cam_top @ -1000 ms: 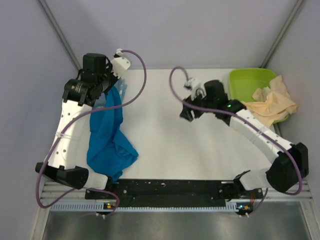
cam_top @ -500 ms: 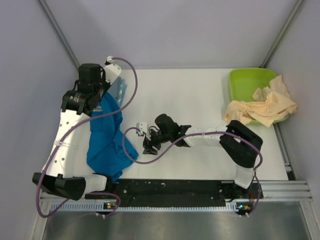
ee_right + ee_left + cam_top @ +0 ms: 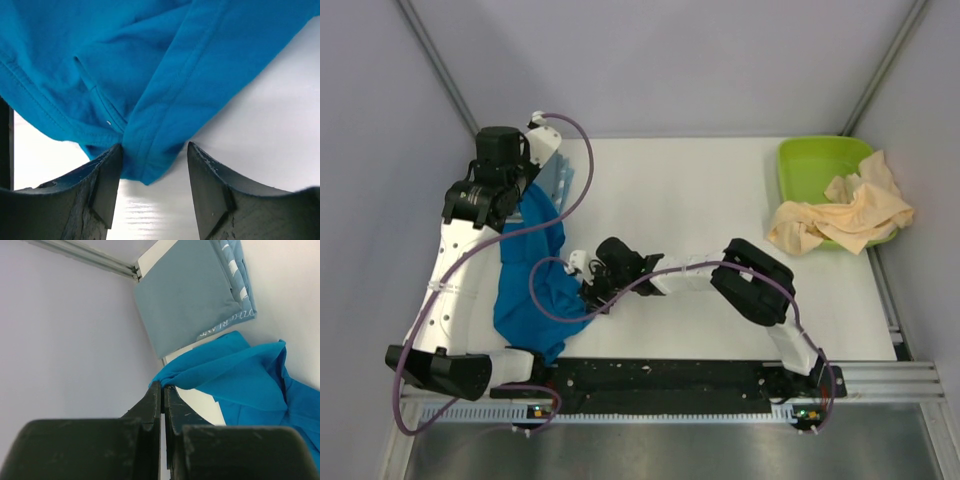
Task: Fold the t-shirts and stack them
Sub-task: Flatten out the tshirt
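The bright blue t-shirt [image 3: 532, 280] lies crumpled along the table's left side. My left gripper [image 3: 525, 203] is shut on its far edge [image 3: 170, 379]. My right gripper [image 3: 588, 297] is open at the shirt's near right corner; a fold of blue cloth [image 3: 150, 150] lies between its spread fingers [image 3: 107, 180]. Folded grey-blue t-shirts [image 3: 192, 295] lie stacked at the far left; in the top view [image 3: 563, 178] they are mostly hidden by the left arm. The cream-peach t-shirt [image 3: 845, 215] hangs over the tub's rim.
A lime-green tub [image 3: 815, 165] stands at the far right corner. Grey walls close in the left, back and right sides. A black rail [image 3: 660, 375] runs along the near edge. The right arm's purple cable [image 3: 560, 300] loops over the blue shirt.
My right arm has swept from above mid-table down and left across the table to the blue shirt's near corner. My left gripper shifted slightly left, still holding the shirt.
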Robot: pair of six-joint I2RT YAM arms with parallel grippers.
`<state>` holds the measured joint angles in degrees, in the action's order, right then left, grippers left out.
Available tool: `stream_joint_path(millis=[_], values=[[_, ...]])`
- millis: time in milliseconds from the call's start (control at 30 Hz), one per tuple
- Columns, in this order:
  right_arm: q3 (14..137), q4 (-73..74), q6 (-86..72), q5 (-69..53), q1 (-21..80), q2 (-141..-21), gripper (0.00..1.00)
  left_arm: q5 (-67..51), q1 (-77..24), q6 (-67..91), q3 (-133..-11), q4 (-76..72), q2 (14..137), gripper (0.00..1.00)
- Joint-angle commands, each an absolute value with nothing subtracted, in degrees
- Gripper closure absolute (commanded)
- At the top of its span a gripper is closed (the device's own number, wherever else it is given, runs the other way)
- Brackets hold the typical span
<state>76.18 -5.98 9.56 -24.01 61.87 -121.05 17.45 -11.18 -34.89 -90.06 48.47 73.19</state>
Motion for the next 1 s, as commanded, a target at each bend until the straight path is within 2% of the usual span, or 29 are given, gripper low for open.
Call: stream_joint_path(millis=[0,200,233,367,667,833,967], values=[[78.2,-4.1,8.3,-23.8,62.1,-122.2,0.48,17.8,-10.8,-35.0,-90.0,45.8,71.2,1.00],[78.6,-2.5,8.3,-20.7,61.7,-120.7,0.97,18.2,-10.8,-35.2,-90.7,45.7,71.8,1.00],[78.1,-2.3,8.2,-19.6,61.3,-119.6,1.00,18.5,-10.8,-35.2,-90.9,45.7,71.8,1.00],[75.2,-1.5,5.1,-15.1,56.6,-111.1,1.00,19.6,-10.5,-35.8,-91.7,45.3,72.1,1.00],[72.8,11.0,6.6,1.4,35.4,-76.4,1.00,15.4,-10.3,-35.2,-97.7,47.1,73.3,1.00],[82.2,19.2,11.7,7.8,26.2,-64.5,1.00,6.4,-10.4,-33.9,-102.6,51.1,72.2,1.00],[91.6,25.5,16.3,15.5,25.8,-60.0,1.00,5.8,-10.4,-33.2,-107.5,53.7,70.8,1.00]])
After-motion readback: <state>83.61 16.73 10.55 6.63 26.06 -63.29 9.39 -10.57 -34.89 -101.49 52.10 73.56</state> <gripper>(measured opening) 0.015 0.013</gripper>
